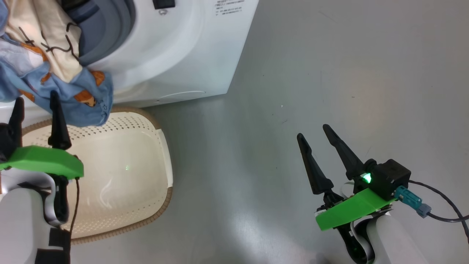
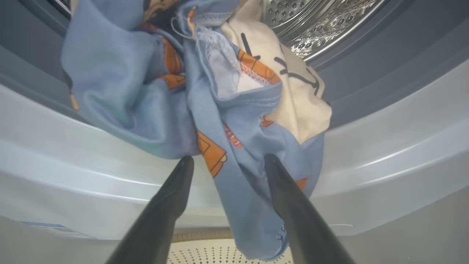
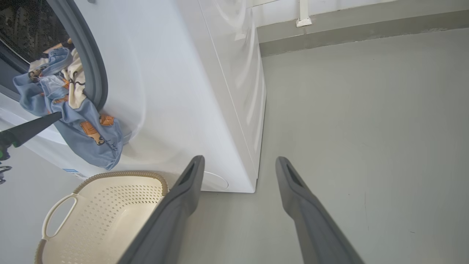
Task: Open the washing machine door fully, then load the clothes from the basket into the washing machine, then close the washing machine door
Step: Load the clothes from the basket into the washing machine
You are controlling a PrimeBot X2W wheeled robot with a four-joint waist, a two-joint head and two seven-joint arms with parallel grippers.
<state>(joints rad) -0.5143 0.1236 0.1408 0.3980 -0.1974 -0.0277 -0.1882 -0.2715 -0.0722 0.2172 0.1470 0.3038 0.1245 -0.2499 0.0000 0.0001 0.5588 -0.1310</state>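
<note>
The left gripper (image 1: 35,99), two long dark fingers on a green mount, is spread wide and clamps nothing. It points up at the soft bundle of clothes (image 2: 234,121), light blue fabric with orange prints and a cream piece with dark line drawings. In the left wrist view the fingers stand either side of a hanging blue tail; whether they touch it cannot be told.

The clothes lie across the lower lip of the big white front-loading washing machine (image 1: 176,55). They are partly inside on the grey-blue rubber gasket (image 1: 106,33), short of the perforated steel drum (image 2: 322,25) behind. The tail droops down the white front panel above the basket. Judging by this, the load is delivered but not seated, and the open fingers sit low, ready to push or regrip the loose end.

The small cream perforated plastic basket (image 1: 110,128), with a brown woven-look rim, sits on the floor right against the machine's front, directly under the opening. No garment can be seen in it, so loading looks nearly done.

The right gripper (image 1: 313,131), also spread wide and holding nothing, hovers well apart to the right, over bare grey floor (image 1: 329,73).

The tight edges are the gasket lip, which the fabric overhangs, and the basket rim just below the left fingers. There is wide free room to the right of the machine's corner. Any fabric left over the lip would likely catch when the door shuts.
</note>
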